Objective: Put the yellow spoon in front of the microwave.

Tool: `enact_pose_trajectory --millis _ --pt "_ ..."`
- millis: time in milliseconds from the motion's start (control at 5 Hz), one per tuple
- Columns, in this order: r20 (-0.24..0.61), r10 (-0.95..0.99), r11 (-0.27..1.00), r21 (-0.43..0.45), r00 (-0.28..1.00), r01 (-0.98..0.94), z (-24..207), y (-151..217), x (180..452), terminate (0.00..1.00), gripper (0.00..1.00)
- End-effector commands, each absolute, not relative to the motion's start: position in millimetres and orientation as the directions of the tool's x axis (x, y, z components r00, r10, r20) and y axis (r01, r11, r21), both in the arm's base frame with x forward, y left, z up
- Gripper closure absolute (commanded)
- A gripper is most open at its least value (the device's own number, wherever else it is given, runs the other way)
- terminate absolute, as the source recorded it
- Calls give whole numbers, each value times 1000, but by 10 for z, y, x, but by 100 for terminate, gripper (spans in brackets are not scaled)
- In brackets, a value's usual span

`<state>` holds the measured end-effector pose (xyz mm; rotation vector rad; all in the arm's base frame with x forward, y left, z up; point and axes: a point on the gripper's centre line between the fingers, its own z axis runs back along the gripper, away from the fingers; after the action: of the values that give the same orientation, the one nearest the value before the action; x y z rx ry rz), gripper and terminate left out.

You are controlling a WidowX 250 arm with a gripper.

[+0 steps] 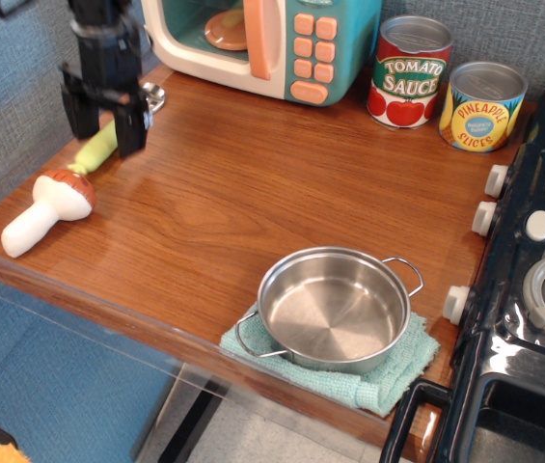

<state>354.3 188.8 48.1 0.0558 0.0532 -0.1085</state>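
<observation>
Releasing: gripper (104, 114) spread wide over yellow spoon (98, 149), upper left of frame.
Placement: spoon lay flat, bowl toward microwave (253, 43).
Retreat: straight up; avoid mushroom (45, 207).

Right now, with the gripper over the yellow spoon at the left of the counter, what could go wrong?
1. The open gripper straddles the yellow spoon, which lies on the counter; moving sideways instead of straight up might drag or flick it.
2. The spoon's handle end is close to the toy mushroom, so a nudge could knock that toward the counter edge.
3. The spoon sits left of the microwave, not squarely before its door, so placement may be judged marginal.
</observation>
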Motion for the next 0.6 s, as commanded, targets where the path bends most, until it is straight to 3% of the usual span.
enact_pose_trajectory --millis 0,200,400 --pt "143 -107 992 80 984 96 1385 1949 3286 0 0" --pt "109 -112 985 146 988 96 1274 1872 3220 0 0" --pt "109 -112 985 146 988 96 1274 1872 3220 0 0"
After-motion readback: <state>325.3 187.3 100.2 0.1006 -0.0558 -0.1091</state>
